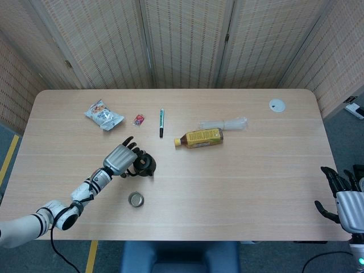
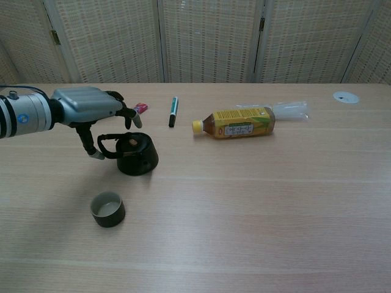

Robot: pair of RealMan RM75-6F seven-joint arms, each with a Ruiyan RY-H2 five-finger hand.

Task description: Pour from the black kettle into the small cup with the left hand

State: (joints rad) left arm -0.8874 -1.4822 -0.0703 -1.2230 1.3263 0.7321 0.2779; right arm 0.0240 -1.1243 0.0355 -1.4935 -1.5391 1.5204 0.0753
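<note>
The main risk from here is a poor grip. The left robot hand reaches the kettle from the handle side with its fingers spread, and if they close beside the loop handle rather than through or around it, the kettle would likely be pushed across the tabletop instead of lifted. A loose hold could also let the kettle swing when raised, spilling short of the cup or knocking it, since the cup stands just in front of the kettle, nearer the robot. The lid looks unsecured, so a steep tilt might drop it.

The left robot hand is open and holds nothing. Its fingers fan out over the kettle's handle and top, and the thumb hangs down just beside the handle loop. In the chest view the thumb tip seems to be at the loop, but whether it touches cannot be told. In the head view the hand overlaps the kettle, which fits a hand poised above the handle and not closed on it.

The kettle sits upright on the tabletop, left of centre, and the cup is apart from it, upright. The right robot hand hangs off the near right edge, fingers spread, holding nothing.
</note>
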